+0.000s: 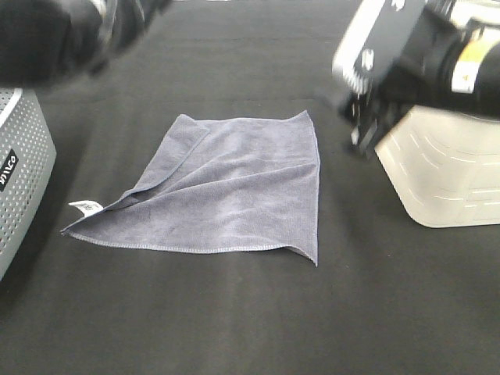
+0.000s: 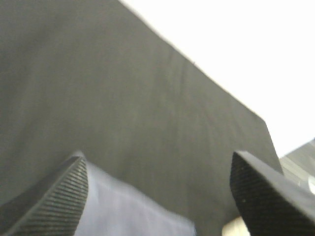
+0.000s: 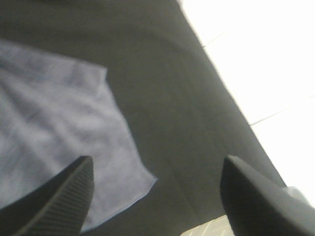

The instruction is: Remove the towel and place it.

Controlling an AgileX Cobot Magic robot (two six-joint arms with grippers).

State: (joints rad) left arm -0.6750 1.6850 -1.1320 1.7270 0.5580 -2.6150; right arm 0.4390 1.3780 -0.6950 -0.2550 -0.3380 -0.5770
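Observation:
The greyish-purple towel lies flat on the black table covering, its left edge folded over and a small white tag at its near left corner. It also shows in the left wrist view and in the right wrist view. My left gripper is open and empty, held above the table with the towel's edge below it. My right gripper is open and empty, above the table beside the towel's corner. In the exterior high view the right arm hangs at the upper right, the left arm at the upper left.
A cream plastic bin stands at the right, just under the right arm. A grey perforated container stands at the left edge. The black covering's far edge meets a bright white floor in both wrist views.

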